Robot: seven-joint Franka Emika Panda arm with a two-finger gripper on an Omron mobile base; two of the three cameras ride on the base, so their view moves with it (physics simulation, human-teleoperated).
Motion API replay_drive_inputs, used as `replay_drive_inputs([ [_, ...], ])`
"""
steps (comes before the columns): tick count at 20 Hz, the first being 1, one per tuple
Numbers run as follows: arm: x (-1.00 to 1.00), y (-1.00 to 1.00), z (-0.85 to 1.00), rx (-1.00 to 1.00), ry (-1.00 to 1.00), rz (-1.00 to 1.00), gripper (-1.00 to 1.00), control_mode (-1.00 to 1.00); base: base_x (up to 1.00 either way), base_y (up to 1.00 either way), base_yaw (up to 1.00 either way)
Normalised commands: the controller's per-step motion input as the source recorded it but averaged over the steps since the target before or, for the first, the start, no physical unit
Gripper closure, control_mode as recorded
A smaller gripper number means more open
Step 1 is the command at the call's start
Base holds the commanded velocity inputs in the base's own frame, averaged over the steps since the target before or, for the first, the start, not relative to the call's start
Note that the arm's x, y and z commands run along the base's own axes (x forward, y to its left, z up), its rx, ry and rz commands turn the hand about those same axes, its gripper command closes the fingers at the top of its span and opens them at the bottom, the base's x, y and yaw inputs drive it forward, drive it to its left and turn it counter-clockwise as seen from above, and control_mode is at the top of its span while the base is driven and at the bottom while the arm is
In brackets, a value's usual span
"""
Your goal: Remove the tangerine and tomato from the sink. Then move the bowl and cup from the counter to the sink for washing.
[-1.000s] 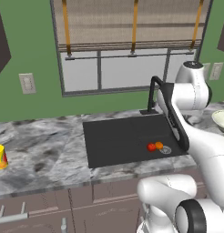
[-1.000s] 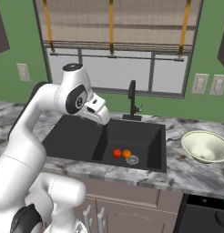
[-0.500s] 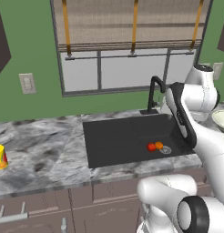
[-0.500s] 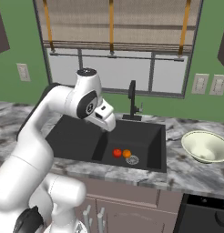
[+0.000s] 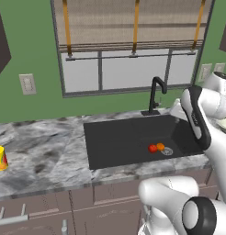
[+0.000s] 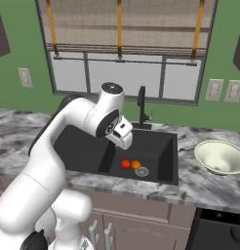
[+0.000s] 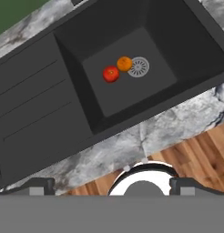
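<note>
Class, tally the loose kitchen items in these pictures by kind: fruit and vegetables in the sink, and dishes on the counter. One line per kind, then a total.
Produce in the sink: 2, the tomato and the tangerine
Dishes on the counter: 2, the cup and the bowl
Total: 4

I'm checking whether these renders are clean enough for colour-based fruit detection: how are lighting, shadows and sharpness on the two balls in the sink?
Hand view: tomato and tangerine are sharp, evenly lit, saturated against the black sink, with faint shadows and no glare. Left base view: both are small, slightly soft, the tomato faintly glossy. Right base view: similar softness, still separable by colour.
</note>
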Motion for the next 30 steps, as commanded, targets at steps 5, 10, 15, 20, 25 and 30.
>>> replay_drive_inputs([
  [5, 0.00, -0.14, -0.19, 0.00, -0.10, 0.00, -1.00, -1.00, 0.00, 0.00, 0.00],
  [10, 0.09, -0.14, -0.19, 0.00, -0.03, 0.00, -1.00, -1.00, 0.00, 0.00, 0.00],
  [15, 0.24, -0.13, -0.13, 0.00, 0.03, 0.00, -1.00, -1.00, 0.00, 0.00, 0.00],
  [20, 0.31, -0.12, -0.09, 0.01, 0.10, 0.00, -1.00, -1.00, 0.00, 0.00, 0.00],
  [25, 0.31, -0.15, -0.11, 0.01, 0.11, 0.05, -1.00, -1.00, 0.00, 0.00, 0.00],
  [30, 0.20, -0.17, -0.19, 0.01, 0.06, 0.09, -1.00, -1.00, 0.00, 0.00, 0.00],
])
